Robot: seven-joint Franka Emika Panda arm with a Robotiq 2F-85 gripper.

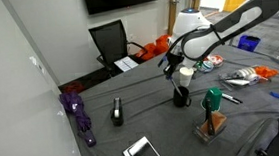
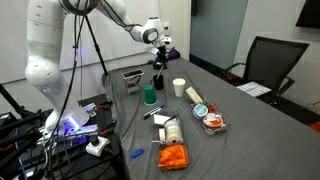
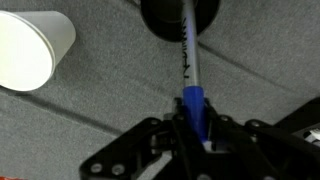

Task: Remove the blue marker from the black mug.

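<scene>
The fingers point(image 3: 214, 128) are pressed in on the blue end of the blue marker point(image 3: 189, 65), pinching it from both sides, as the wrist view shows. From that grip the marker's pale barrel runs straight away from the fingers, and its far end reaches into the open mouth of the black mug point(image 3: 160, 15), so the marker stands in the mug. In both exterior views the fingers hang above and a little to one side of the mug, well clear of its rim, with the white arm point(image 1: 237, 18) reaching in from the side. The mug stands upright on the grey surface point(image 3: 100, 110). A white cup point(image 3: 30, 45) stands just beside the mug, apart from it, with its open mouth facing up. In an exterior view a green cup point(image 2: 149, 97) stands near the black mug on the camera's side, not touching it. Farther from the black mug, in an exterior view, a small black object point(image 1: 117, 113) lies well apart on the surface, and a purple thing point(image 1: 79, 115) lies beyond that, at the surface's edge.
</scene>
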